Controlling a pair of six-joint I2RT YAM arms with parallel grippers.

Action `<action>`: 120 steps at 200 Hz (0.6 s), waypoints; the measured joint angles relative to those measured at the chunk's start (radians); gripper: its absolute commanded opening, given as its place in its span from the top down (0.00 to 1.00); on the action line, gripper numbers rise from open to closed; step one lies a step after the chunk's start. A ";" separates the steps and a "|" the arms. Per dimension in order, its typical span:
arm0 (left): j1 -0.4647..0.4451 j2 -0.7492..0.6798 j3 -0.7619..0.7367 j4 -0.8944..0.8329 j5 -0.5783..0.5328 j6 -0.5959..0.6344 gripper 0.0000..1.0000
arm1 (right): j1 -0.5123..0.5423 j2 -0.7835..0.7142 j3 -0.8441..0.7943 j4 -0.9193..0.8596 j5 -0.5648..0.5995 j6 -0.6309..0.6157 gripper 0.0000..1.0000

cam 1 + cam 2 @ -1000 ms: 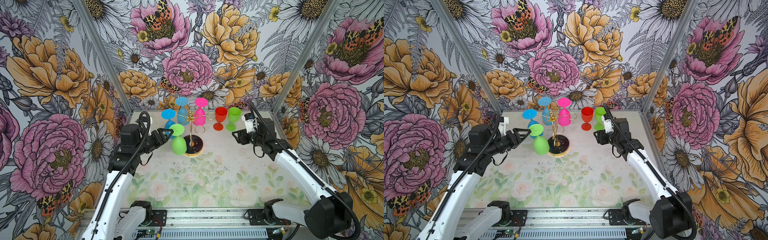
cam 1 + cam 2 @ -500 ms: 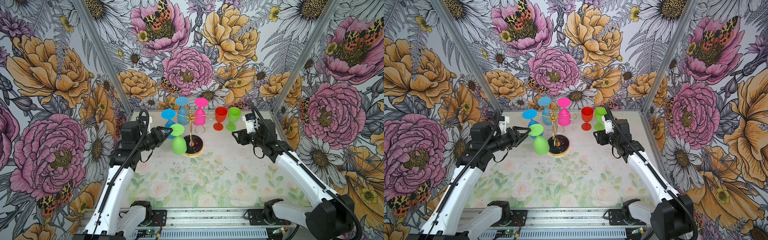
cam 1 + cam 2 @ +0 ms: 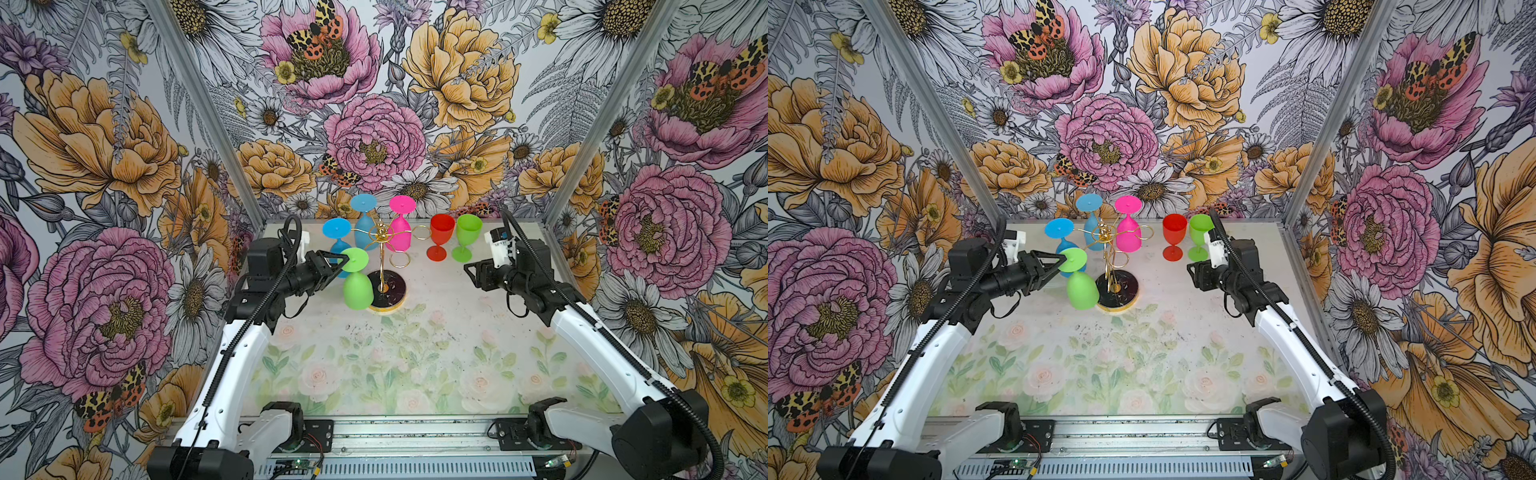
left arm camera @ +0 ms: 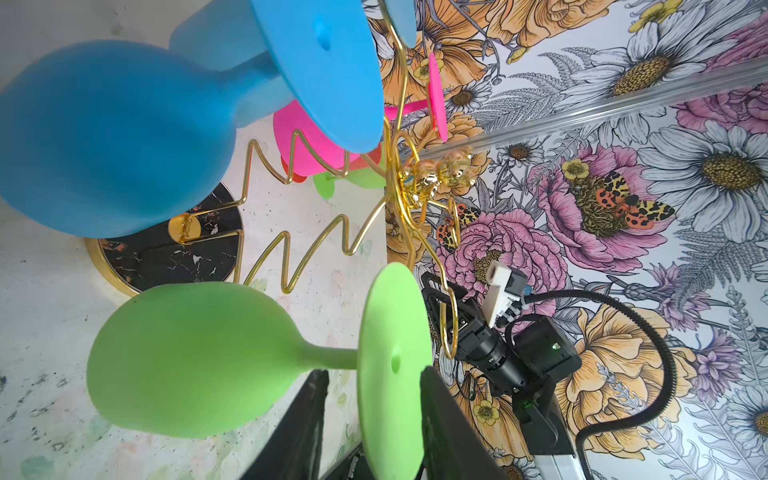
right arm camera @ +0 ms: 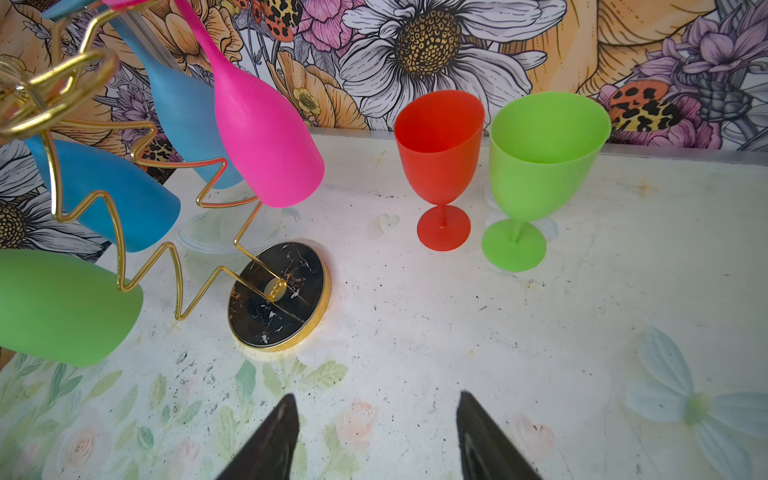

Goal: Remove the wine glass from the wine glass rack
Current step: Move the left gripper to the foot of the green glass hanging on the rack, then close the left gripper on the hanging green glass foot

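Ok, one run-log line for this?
left gripper: open around hanging green glass foot | right gripper: open, empty | rack: upright | red glass, other green glass: standing on table

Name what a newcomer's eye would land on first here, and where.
The gold wine glass rack stands back-centre, with bright glasses hanging upside down. The left gripper has its jaws around the foot of the hanging green glass. A red glass and another green glass stand right of the rack.

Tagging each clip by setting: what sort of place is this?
Likely a staged robot test cell, not a home: floral-printed walls on aluminium posts, a floral-printed tabletop, and a left arm and right arm mounted on a front rail.
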 measured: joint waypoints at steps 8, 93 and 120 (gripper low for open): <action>0.000 0.001 0.000 0.000 0.005 -0.005 0.67 | 0.000 0.000 0.000 0.000 0.000 0.000 0.39; 0.000 0.008 0.005 0.006 0.023 -0.008 0.80 | 0.000 -0.018 -0.019 0.007 0.000 0.001 0.39; 0.004 0.008 0.008 0.006 0.034 -0.008 0.82 | 0.000 -0.018 -0.022 0.007 0.001 0.008 0.39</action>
